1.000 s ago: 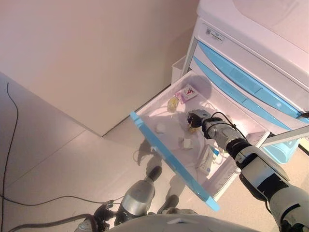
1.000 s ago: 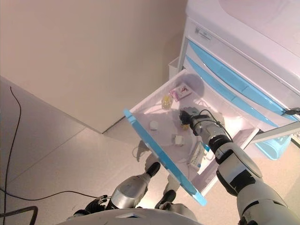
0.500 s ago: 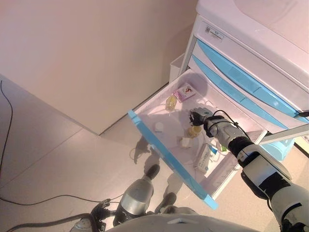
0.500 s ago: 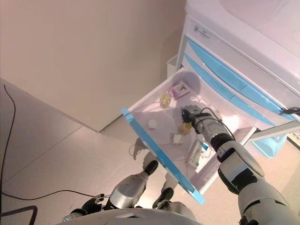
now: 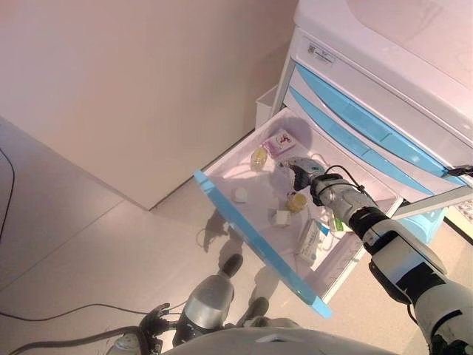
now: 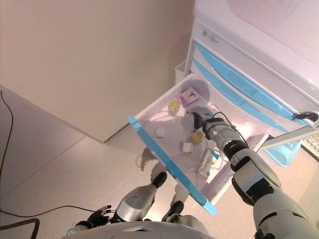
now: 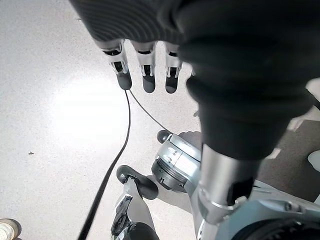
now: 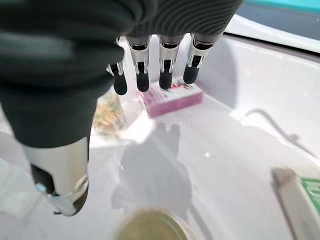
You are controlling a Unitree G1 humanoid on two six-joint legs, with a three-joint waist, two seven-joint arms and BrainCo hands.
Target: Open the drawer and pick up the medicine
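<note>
Left of scene: your left hand [image 7: 145,70] hangs low over the floor [image 5: 81,237], well apart from the cabinet, fingers straight and relaxed, holding nothing. Idle.

Centre: the drawer [image 5: 255,238] stands pulled well out of the white cabinet [image 5: 384,66], its blue front toward you. Judgement: the opening step is done.

Drawer contents, from the near-left corner toward the cabinet: a small white cap-like piece [image 5: 241,194]; a small white box [image 5: 281,217]; a yellowish jar [image 5: 258,157] near the back wall; a pink box [image 5: 281,141] just beside that jar; a second jar with a yellowish lid [image 5: 296,200] mid-drawer; a white-and-green carton [image 5: 312,242] toward the right side. Which of these counts as the medicine, you cannot tell from the task line alone.

Right: your right hand [image 5: 301,171] is over the drawer's middle, above the lidded jar and short of the pink box. The right wrist view shows the fingers [image 8: 168,70] straight and spread from the thumb, nothing between them.

Status: nothing is grasped yet. Remaining, as I judge it: settle on one item, lower onto it, close round it and lift it clear.
</note>
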